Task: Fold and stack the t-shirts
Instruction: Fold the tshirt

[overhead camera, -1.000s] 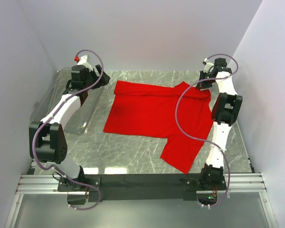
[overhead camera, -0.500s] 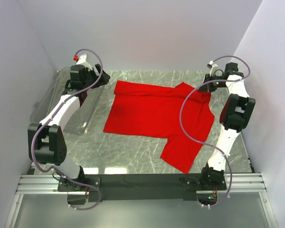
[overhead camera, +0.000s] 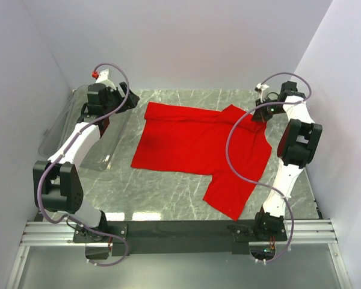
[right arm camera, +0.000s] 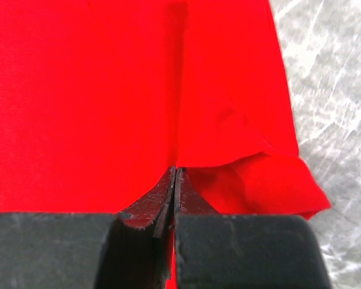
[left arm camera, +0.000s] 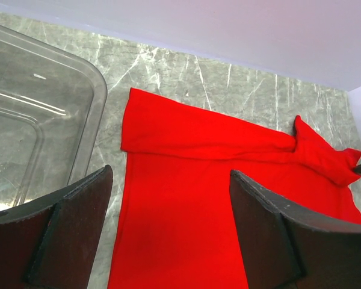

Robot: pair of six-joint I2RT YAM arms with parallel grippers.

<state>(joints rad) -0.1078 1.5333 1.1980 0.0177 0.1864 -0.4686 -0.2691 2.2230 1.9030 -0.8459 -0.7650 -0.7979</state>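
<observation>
The bright red t-shirt [overhead camera: 198, 144] lies spread on the marble table, its far edge folded over and one sleeve reaching toward the near right. My right gripper [overhead camera: 260, 115] is at the shirt's far right corner. In the right wrist view its fingers [right arm camera: 175, 168] are pressed together with red cloth [right arm camera: 108, 90] pinched at their tips, and a bunched fold sits just to the right. My left gripper [overhead camera: 131, 98] hovers open by the shirt's far left corner. In the left wrist view the shirt [left arm camera: 198, 180] shows between its wide fingers [left arm camera: 168, 174], with nothing held.
A clear plastic bin [overhead camera: 66, 126] stands at the table's left side, under and beside the left arm; its rim [left arm camera: 99, 90] shows in the left wrist view. White walls close in the back and both sides. Bare marble [overhead camera: 162, 192] lies in front of the shirt.
The right arm has swung outward to the right and slightly toward the front, its gripper staying at the shirt's far right corner, which now peaks toward it. The left arm has barely moved.
</observation>
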